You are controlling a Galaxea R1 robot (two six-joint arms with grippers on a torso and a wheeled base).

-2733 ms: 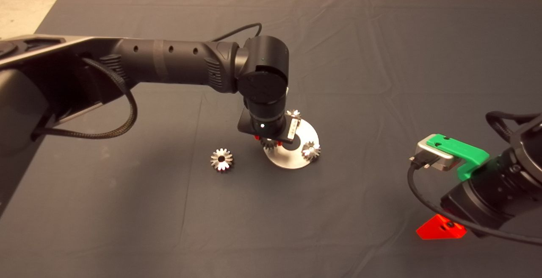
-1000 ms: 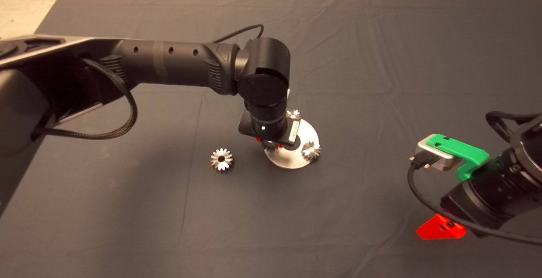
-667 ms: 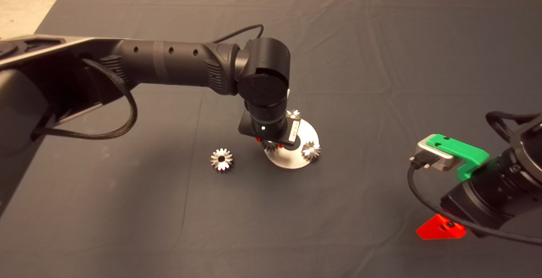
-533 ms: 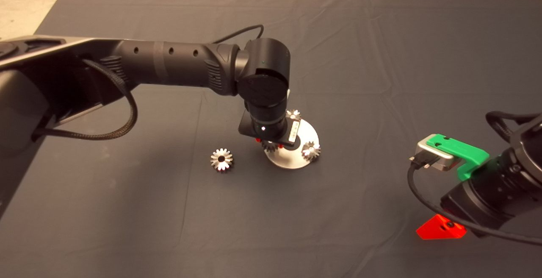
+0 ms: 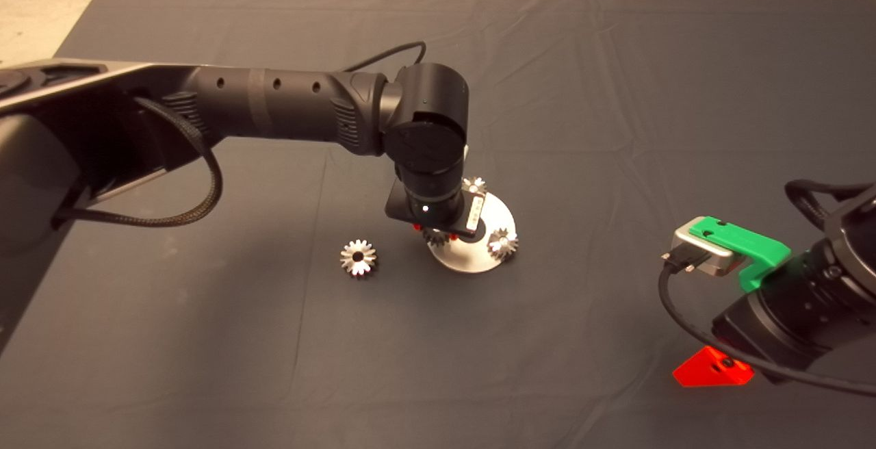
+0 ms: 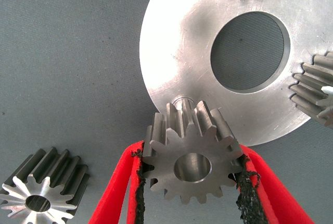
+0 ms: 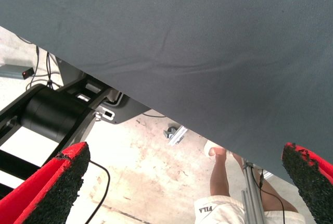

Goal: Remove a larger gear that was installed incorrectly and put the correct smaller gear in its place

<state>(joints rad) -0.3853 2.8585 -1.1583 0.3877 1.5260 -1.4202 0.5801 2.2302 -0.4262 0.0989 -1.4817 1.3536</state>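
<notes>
Over the disc's point(image 6: 187, 73) edge, left gripper point(image 6: 190, 182) clamping smaller gear point(image 6: 191, 162), head view hiding it, right gripper point(image 7: 187, 182) spread wide.

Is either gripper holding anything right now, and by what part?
The left gripper holds the smaller gear by its toothed rim, one pad on each side. The right gripper, at the mat's edge, is open and empty.

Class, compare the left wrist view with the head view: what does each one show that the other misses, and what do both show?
Only the left wrist view shows the left claw shut on the smaller gear, at a peg on the round plate.

Only the head view shows the right claw parked at the mat's lower right edge, and both black arms.

Both show the larger gear lying loose on the mat, plus two other gears on the plate.
</notes>
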